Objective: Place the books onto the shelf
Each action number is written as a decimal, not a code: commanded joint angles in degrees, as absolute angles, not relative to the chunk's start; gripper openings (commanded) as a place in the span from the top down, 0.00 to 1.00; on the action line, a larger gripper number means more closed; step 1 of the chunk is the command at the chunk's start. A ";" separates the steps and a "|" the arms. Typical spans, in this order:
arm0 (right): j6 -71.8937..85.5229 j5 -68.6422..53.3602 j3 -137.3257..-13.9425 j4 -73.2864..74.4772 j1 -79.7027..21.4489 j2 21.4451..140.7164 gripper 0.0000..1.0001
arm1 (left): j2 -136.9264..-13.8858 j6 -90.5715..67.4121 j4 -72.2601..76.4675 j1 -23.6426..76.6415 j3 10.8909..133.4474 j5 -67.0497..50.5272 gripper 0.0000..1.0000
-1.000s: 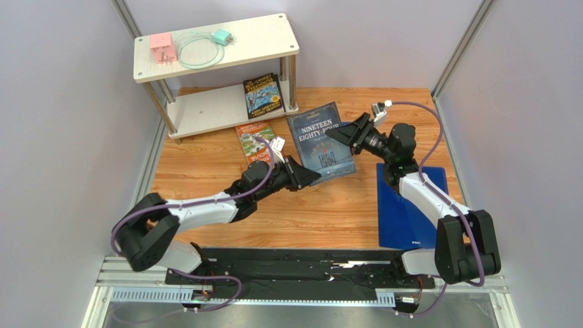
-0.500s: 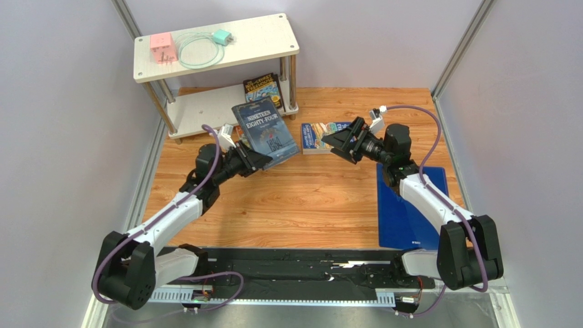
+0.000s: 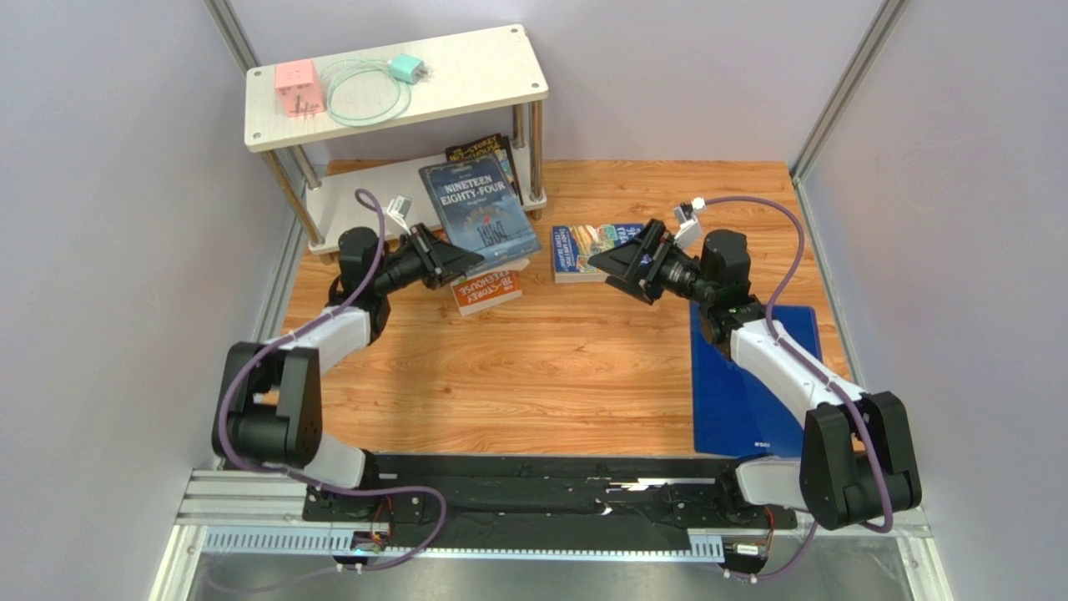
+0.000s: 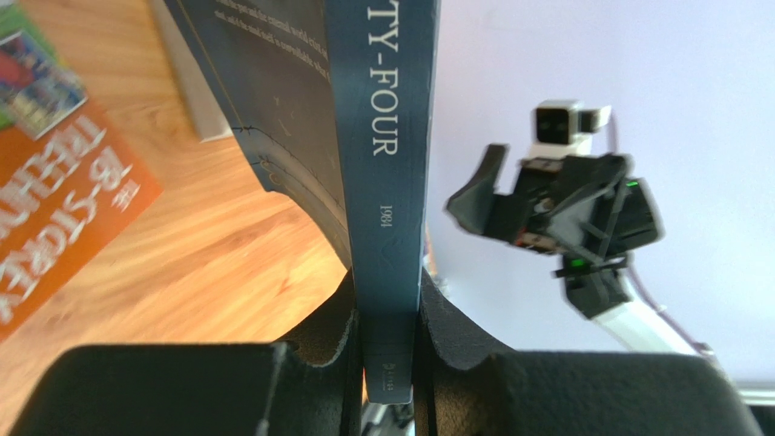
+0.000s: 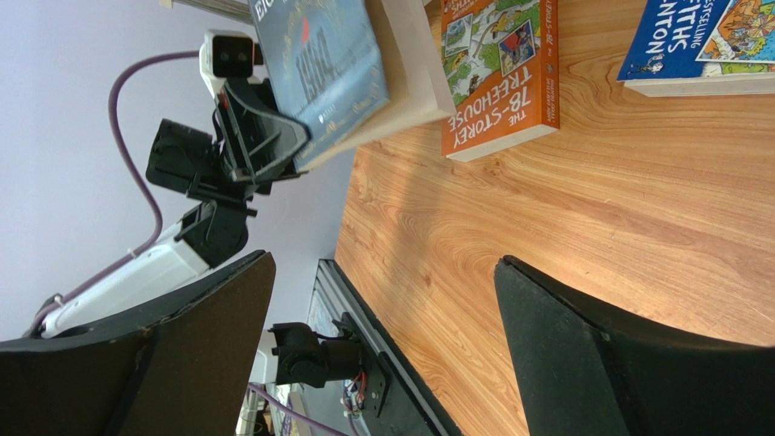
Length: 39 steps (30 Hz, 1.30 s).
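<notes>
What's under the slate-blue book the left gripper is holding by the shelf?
The orange book, on the table in front of the shelf; only its near end shows from above. The slate-blue book, clamped in the left gripper, covers the rest, but they don't touch.

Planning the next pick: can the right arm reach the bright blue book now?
Probably yes. The right pincer is open and empty close to the bright blue book, which lies flat with nothing on it. The left pincer, gripping the slate blue book, is by the shelf.
</notes>
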State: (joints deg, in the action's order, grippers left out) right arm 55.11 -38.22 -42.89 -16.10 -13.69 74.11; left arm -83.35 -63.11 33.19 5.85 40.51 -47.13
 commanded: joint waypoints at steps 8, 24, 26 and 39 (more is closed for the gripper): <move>53.09 -38.76 -41.22 -18.90 -13.80 75.59 0.03 | -106.87 -95.10 87.54 0.88 57.65 -60.82 1.00; 51.94 -39.29 -40.52 -18.98 -13.71 77.25 0.04 | -123.83 -98.27 74.81 0.35 82.69 -61.26 1.00; 51.68 -39.29 -40.52 -18.90 -13.71 77.43 0.04 | -125.15 -95.29 68.93 0.35 84.37 -61.70 1.00; 50.98 -39.55 -40.17 -18.37 -13.62 77.08 0.04 | -132.10 -90.09 48.98 -1.58 95.53 -62.05 0.98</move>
